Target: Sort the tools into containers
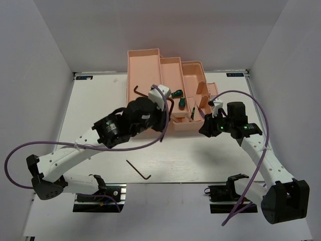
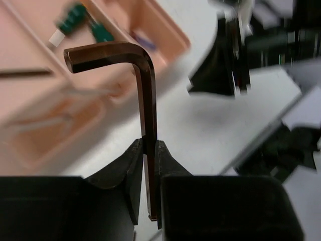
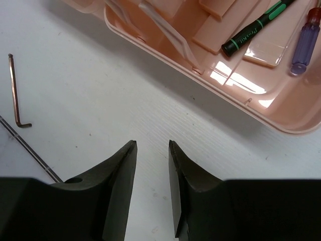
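Bench of white, finely ribbed sheet point(image 1: 200, 155) carries one translucent salmon-pink plastic toolbox point(image 1: 145, 60), its stepped trays fanned open at the far side. Two white-and-black arms reach toward it. Left hand point(image 2: 149, 143) is clamped on the long leg of a dark brown L-shaped metal hex key point(image 2: 146, 100), with the trays behind it. Right hand point(image 3: 150, 145) hovers parted and empty above the bench, just beside the toolbox's near rim. Three such keys show in all: a second hex key point(image 1: 138, 91) lies at the left tray, and a third hex key point(image 1: 139, 169) lies flat on the bench near the arms. Two stubby green-handled screwdrivers point(image 1: 176, 94) lie side by side in a middle tray. Two thin precision screwdrivers share the lowest compartment: a black screwdriver with green bands point(image 3: 253, 25) and a clear purple screwdriver point(image 3: 303, 40).
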Tool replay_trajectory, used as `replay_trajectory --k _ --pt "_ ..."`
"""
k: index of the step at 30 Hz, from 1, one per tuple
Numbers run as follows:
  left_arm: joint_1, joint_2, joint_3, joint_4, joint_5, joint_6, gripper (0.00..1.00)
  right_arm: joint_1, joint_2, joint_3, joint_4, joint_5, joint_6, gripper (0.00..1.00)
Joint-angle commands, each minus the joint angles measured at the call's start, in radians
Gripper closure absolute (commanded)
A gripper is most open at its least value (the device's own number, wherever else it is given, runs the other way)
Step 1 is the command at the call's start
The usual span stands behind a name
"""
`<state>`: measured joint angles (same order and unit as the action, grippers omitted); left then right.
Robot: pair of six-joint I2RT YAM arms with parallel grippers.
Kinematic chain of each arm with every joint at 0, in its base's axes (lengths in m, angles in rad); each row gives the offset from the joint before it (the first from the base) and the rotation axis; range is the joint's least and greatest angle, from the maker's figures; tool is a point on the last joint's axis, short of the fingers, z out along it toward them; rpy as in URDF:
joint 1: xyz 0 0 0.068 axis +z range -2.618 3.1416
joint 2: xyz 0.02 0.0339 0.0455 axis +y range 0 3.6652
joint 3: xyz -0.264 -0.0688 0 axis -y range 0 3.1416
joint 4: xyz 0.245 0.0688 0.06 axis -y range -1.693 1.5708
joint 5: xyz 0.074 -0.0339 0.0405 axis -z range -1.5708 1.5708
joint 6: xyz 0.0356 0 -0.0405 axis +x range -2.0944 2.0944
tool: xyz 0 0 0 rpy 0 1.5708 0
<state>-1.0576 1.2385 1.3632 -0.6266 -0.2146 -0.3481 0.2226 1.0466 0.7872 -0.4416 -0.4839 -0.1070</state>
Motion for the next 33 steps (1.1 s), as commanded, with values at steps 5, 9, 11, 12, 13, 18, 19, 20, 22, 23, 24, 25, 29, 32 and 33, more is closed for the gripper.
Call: replay_trajectory --k 5,9,11,12,13,18,19,20,22,23,24,25,29,32,33 --pt "0.08 0.15 0.359 -0.073 -0.309 0.152 1.0 -0.006 0.006 -0.013 0.035 -0.047 -0.013 0.63" --pt "0.18 0.231 0.424 -0.073 -0.364 0.185 1.0 -0.005 -0.01 -0.016 0.035 -0.042 -0.014 0.63" --pt "0.223 0.262 0.433 -0.049 -0.373 0.185 1.0 -0.009 -0.014 -0.016 0.037 -0.042 -0.014 0.63" --pt "0.264 0.262 0.433 -0.033 -0.382 0.198 1.0 -0.009 -0.017 -0.017 0.038 -0.041 -0.016 0.63" --pt "0.283 0.277 0.419 -0.018 -0.382 0.198 1.0 -0.008 -0.02 -0.016 0.035 -0.039 -0.016 0.63" --pt "0.381 0.352 0.386 0.044 -0.346 0.221 1.0 -0.009 -0.025 -0.019 0.035 -0.041 -0.017 0.63" --pt "0.404 0.38 0.386 0.044 -0.33 0.221 1.0 -0.009 -0.031 -0.017 0.038 -0.042 -0.019 0.63" --pt "0.413 0.394 0.386 0.044 -0.313 0.221 1.0 -0.009 -0.027 -0.019 0.035 -0.045 -0.019 0.63" --pt "0.438 0.42 0.404 0.044 -0.272 0.221 1.0 -0.009 -0.023 -0.02 0.035 -0.047 -0.02 0.63" --pt "0.438 0.443 0.404 0.044 -0.249 0.221 1.0 -0.011 -0.025 -0.022 0.03 -0.051 -0.022 0.6" --pt "0.453 0.452 0.404 0.044 -0.238 0.212 0.99 -0.009 -0.023 -0.019 0.029 -0.058 -0.028 0.57" --pt "0.467 0.452 0.404 0.044 -0.229 0.212 0.9 -0.009 -0.019 -0.019 0.027 -0.058 -0.03 0.57" --pt "0.491 0.463 0.372 0.056 -0.175 0.202 0.58 -0.009 -0.011 -0.017 0.023 -0.071 -0.034 0.54" --pt "0.511 0.451 0.33 0.079 -0.143 0.193 0.45 -0.011 -0.011 -0.019 0.02 -0.07 -0.037 0.54" --pt "0.521 0.45 0.311 0.079 -0.134 0.193 0.42 -0.009 -0.013 -0.02 0.021 -0.07 -0.039 0.54"
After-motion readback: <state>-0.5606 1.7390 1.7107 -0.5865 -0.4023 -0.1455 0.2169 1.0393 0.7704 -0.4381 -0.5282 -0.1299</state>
